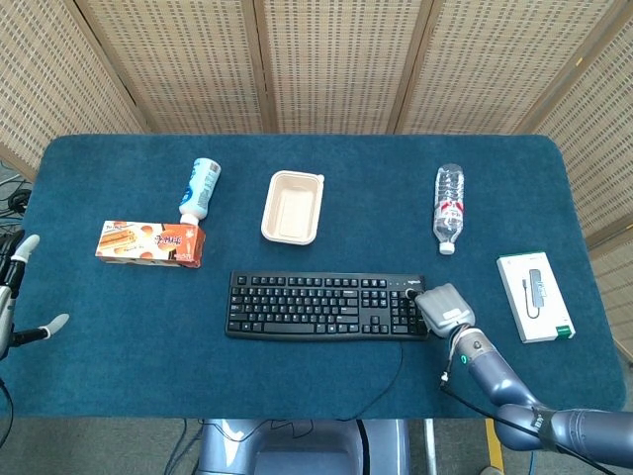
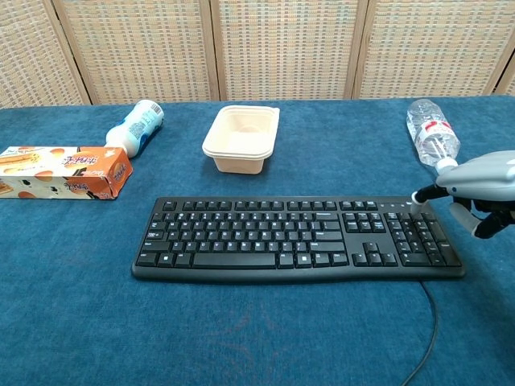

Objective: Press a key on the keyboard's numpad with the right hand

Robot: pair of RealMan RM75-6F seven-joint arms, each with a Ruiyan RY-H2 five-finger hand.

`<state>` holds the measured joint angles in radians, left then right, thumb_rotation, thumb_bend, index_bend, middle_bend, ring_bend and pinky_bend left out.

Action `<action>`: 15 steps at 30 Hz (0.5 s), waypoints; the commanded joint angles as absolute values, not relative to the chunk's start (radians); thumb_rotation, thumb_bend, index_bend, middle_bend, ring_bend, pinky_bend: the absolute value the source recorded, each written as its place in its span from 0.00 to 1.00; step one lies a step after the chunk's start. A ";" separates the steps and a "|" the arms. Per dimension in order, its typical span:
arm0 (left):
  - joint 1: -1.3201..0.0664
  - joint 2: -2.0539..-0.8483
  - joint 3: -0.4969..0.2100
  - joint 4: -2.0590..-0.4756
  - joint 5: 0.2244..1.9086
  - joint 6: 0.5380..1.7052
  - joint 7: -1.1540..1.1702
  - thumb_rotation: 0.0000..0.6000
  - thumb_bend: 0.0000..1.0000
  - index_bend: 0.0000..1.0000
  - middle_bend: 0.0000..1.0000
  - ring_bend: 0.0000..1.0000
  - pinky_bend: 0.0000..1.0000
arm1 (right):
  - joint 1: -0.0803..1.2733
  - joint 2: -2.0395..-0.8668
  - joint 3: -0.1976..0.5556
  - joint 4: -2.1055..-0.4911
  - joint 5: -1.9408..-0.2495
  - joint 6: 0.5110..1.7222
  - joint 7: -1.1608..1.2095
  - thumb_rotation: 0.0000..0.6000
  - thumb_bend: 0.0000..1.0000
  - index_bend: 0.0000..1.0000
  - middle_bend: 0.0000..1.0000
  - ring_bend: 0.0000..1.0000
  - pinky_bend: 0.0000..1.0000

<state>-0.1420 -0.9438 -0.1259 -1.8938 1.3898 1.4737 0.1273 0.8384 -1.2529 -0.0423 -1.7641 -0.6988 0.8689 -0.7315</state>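
Note:
A black keyboard lies at the front middle of the blue table, its numpad at the right end. My right hand hovers at the numpad's right edge. One fingertip is stretched out and points down at the numpad's top row, at or just above the keys. Its other fingers are curled in and hold nothing. My left hand shows at the far left edge in the head view only, fingers apart and holding nothing.
An orange cracker box and a lying white bottle are at the left. A beige tray sits behind the keyboard. A water bottle lies at the back right, a white boxed item at the right. The keyboard cable trails forward.

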 commanded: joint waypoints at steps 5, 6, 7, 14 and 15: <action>-0.144 -0.945 -0.126 -1.892 1.388 1.471 0.129 1.00 0.00 0.00 0.00 0.00 0.00 | 0.857 -1.279 -0.053 -1.759 -0.671 0.915 -0.783 1.00 1.00 0.19 0.83 1.00 1.00; -0.144 -0.945 -0.126 -1.892 1.388 1.471 0.130 1.00 0.00 0.00 0.00 0.00 0.00 | 0.859 -1.282 -0.053 -1.761 -0.666 0.920 -0.788 1.00 1.00 0.19 0.83 1.00 1.00; -0.144 -0.946 -0.126 -1.893 1.388 1.471 0.130 1.00 0.00 0.00 0.00 0.00 0.00 | 0.861 -1.284 -0.053 -1.762 -0.662 0.925 -0.792 1.00 1.00 0.19 0.83 1.00 1.00; -0.144 -0.947 -0.125 -1.891 1.388 1.474 0.131 1.00 0.00 0.00 0.00 0.00 0.00 | 0.876 -1.298 -0.061 -1.768 -0.630 0.949 -0.825 1.00 1.00 0.19 0.83 1.00 1.00; -0.144 -0.947 -0.125 -1.891 1.388 1.473 0.132 1.00 0.00 0.00 0.00 0.00 0.00 | 0.879 -1.300 -0.064 -1.768 -0.626 0.952 -0.834 1.00 1.00 0.19 0.83 1.00 1.00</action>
<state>-0.1441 -0.9472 -0.1252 -1.8913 1.3879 1.4734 0.1316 0.8756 -1.2973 -0.0605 -1.7677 -0.6305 0.9484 -0.8265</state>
